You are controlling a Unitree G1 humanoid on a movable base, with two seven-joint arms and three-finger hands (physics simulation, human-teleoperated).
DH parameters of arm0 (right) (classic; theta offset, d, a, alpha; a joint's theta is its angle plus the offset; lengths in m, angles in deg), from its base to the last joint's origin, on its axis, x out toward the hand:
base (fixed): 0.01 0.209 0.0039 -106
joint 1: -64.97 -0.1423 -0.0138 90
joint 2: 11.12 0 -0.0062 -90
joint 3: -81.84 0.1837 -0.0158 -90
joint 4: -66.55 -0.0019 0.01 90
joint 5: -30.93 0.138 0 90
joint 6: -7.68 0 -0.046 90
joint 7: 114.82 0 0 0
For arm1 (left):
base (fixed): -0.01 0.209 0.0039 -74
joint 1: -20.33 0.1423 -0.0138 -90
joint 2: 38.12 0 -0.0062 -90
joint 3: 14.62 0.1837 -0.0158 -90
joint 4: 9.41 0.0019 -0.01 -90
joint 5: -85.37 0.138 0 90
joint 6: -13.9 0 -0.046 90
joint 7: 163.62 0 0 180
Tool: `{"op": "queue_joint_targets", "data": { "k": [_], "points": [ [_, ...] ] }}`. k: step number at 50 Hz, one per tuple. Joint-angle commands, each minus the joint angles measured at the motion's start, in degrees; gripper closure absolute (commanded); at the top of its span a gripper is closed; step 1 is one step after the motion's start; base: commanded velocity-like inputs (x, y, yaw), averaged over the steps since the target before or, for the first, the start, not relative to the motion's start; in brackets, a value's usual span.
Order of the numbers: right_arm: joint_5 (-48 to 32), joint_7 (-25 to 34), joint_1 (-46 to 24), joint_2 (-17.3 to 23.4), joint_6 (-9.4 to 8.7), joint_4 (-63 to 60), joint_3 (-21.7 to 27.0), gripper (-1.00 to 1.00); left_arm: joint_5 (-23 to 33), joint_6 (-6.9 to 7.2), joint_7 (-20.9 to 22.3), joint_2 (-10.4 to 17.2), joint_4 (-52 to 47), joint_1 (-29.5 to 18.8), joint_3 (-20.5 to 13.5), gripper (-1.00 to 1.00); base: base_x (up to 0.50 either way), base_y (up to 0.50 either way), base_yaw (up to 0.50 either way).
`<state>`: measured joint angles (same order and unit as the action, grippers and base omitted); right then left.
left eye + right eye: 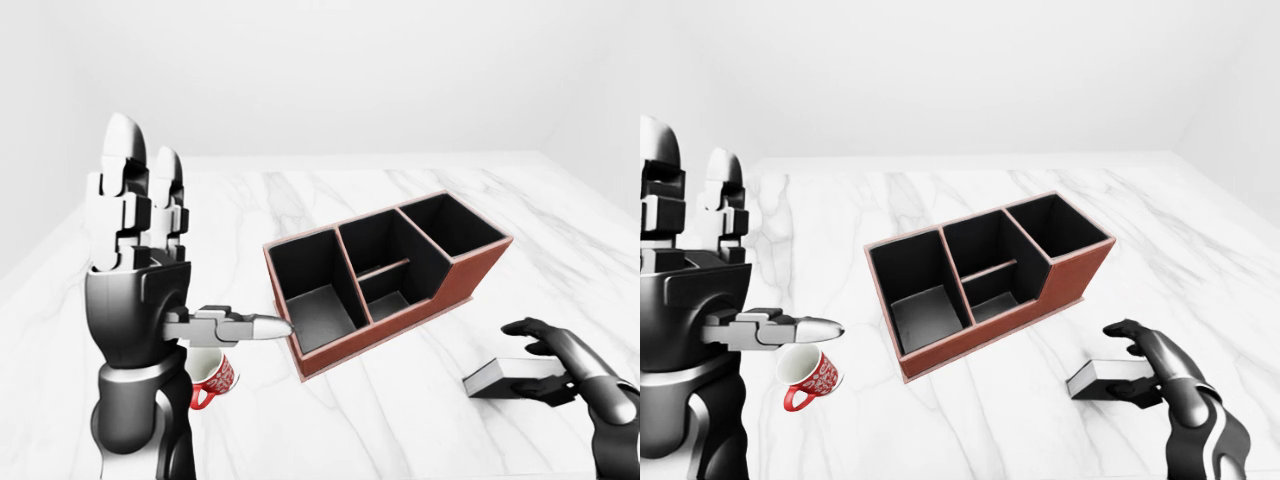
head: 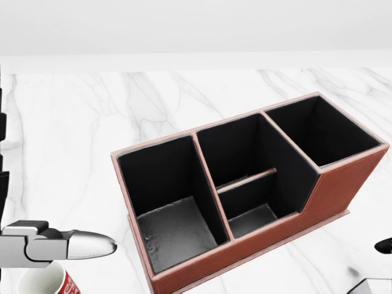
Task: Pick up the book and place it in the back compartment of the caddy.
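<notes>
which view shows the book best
The right-eye view: the whole book lies flat on the marble table, with the right hand at its right end. The left-eye view shows nearly the same. The head view catches only one corner at its bottom right edge.
</notes>
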<state>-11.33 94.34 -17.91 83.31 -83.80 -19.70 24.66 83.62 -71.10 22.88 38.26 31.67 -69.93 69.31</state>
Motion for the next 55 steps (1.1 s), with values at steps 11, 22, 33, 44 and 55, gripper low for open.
{"op": "queue_joint_targets", "data": {
  "k": [11,22,33,44,55],
  "points": [
    [0.47,-0.23,0.41,-0.26,0.44,0.37,-0.62,1.0,0.06,0.0,-0.16,-0.09,-0.03,0.15,0.17,-1.0,0.0,0.0,0.0],
    [0.26,2.21,0.83,-1.58,-0.69,-5.21,0.69,1.0,0.28,0.0,-0.33,-0.3,-0.34,0.71,0.61,-1.0,0.0,0.0,0.0],
    [-0.66,5.03,0.58,-3.62,-2.13,-12.87,1.08,1.0,0.13,0.0,-0.3,-0.26,-0.8,0.48,0.46,-1.0,0.0,0.0,0.0],
    [-2.1,8.97,-1.32,-4.33,-3.52,-19.3,-0.34,1.0,-0.52,0.0,-0.09,0.02,-0.15,-0.34,-0.2,-1.0,0.0,0.0,0.0],
    [-3.91,10.85,-5.56,-2.47,-3.52,-25.29,-2.97,1.0,-0.67,0.0,-0.14,0.1,-0.58,-0.49,-0.39,-1.0,0.0,0.0,0.0]
  ]
}}
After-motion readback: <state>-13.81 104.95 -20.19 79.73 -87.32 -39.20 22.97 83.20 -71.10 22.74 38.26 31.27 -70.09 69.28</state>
